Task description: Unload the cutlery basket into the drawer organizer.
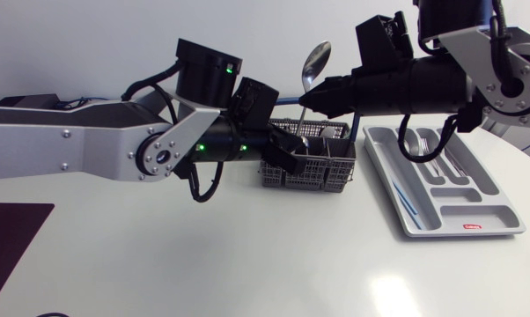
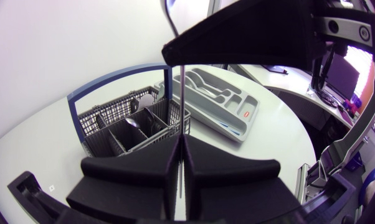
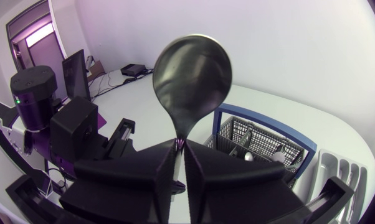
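Note:
A steel spoon stands upright above the grey mesh cutlery basket, bowl upward. My right gripper is shut on its neck just under the bowl, with the fingers pressed together around it. My left gripper sits lower, by the basket's near-left corner. It is shut on the spoon's thin handle, which rises from between its fingers to the right gripper. More cutlery stands in the basket. The grey drawer organizer lies to the right and holds some cutlery.
The basket's blue handle arches over it. A dark purple mat lies at the table's front left. Both arms meet above the basket, the left arm close beside the right gripper.

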You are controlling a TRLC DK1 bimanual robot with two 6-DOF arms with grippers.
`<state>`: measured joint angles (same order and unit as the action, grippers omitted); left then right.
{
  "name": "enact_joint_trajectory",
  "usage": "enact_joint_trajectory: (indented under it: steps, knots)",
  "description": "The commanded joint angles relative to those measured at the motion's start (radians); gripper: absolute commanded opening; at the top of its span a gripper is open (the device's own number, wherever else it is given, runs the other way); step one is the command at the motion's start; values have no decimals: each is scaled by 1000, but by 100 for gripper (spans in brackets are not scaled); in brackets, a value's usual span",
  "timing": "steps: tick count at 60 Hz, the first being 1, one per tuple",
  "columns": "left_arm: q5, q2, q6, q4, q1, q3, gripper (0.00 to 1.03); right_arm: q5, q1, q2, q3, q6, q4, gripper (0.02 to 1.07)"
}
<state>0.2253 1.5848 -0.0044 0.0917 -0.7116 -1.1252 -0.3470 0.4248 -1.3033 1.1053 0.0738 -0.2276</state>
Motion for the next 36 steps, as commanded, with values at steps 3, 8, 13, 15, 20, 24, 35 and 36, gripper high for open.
enact_joint_trajectory:
  steps: [3, 8, 13, 15, 20, 24, 35, 36]
  knots:
    - [-6, 4, -17, 28, 0, -24, 19, 5, 3, -17, 14, 1, 11, 10]
    - [-6, -5, -17, 36, -3, -19, 40, 3, 6, -13, 13, -2, 13, 10]
    - [-7, -25, -9, 42, -5, -15, 59, 2, 6, -7, 8, -5, 13, 10]
    - [-7, -36, -6, 42, -5, -13, 65, 2, 3, -5, 5, -6, 11, 9]
    - [-9, -57, 4, 42, -6, -4, 72, -9, -20, 7, -5, -17, 5, 10]
    - [-34, -86, 38, 42, -8, 11, 74, -27, -58, 19, -18, -32, -9, 10]
    - [-101, -138, 124, 25, -6, 27, 75, -107, -259, 22, -22, -118, -98, 10]
    - [-115, -140, 139, 20, -6, 27, 75, -107, -274, 19, -22, -129, -105, 10]
